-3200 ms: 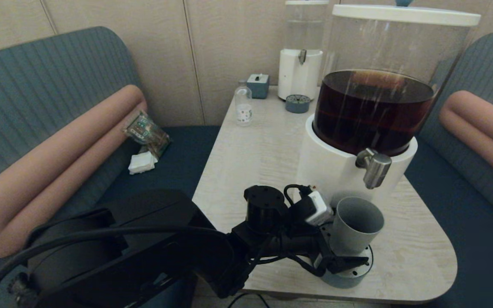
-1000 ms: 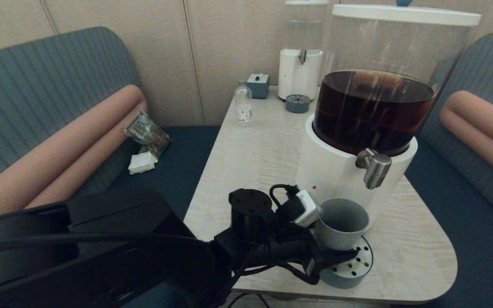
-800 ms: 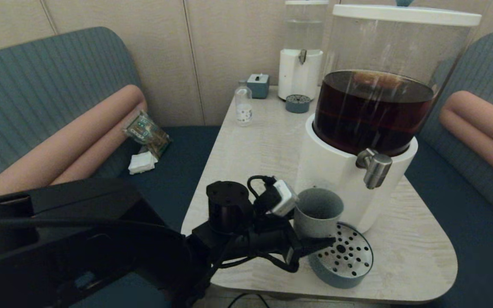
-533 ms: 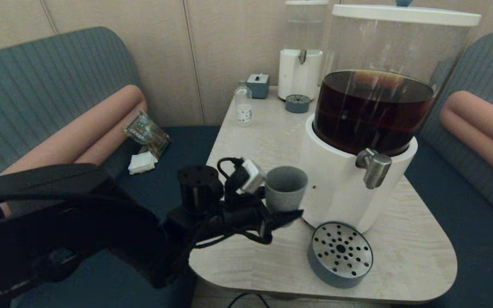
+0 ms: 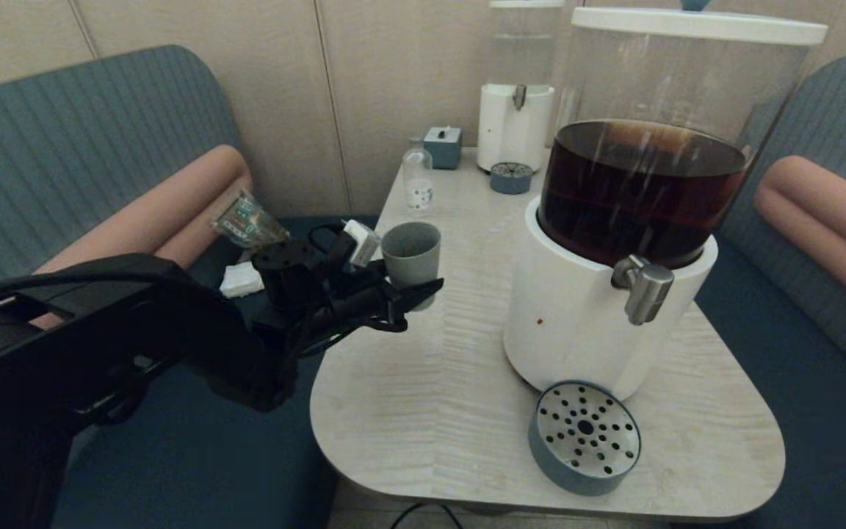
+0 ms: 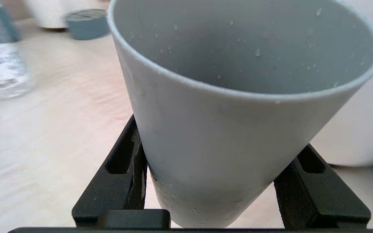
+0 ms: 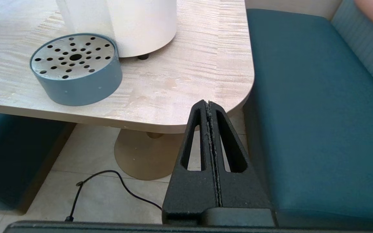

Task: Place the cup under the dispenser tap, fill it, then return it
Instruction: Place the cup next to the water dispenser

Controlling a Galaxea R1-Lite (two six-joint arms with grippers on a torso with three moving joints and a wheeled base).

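Note:
My left gripper is shut on the grey-green cup, holding it upright just above the table's left edge, well left of the big dispenser. In the left wrist view the black fingers clamp the lower wall of the cup; small drops cling inside it and its bottom is hidden. The brushed-metal dispenser tap juts from the white base under the dark brown liquid, with only the drip tray beneath it. My right gripper is shut and empty, parked below the table's near right corner.
A round perforated drip tray sits on the table in front of the dispenser. At the back stand a small clear bottle, a blue box, a smaller dispenser and its drip tray. A snack packet lies on the left bench.
The left gripper has carried the cup off the drip tray under the tap, leftward and further back along the table to its left edge. The right arm has not moved.

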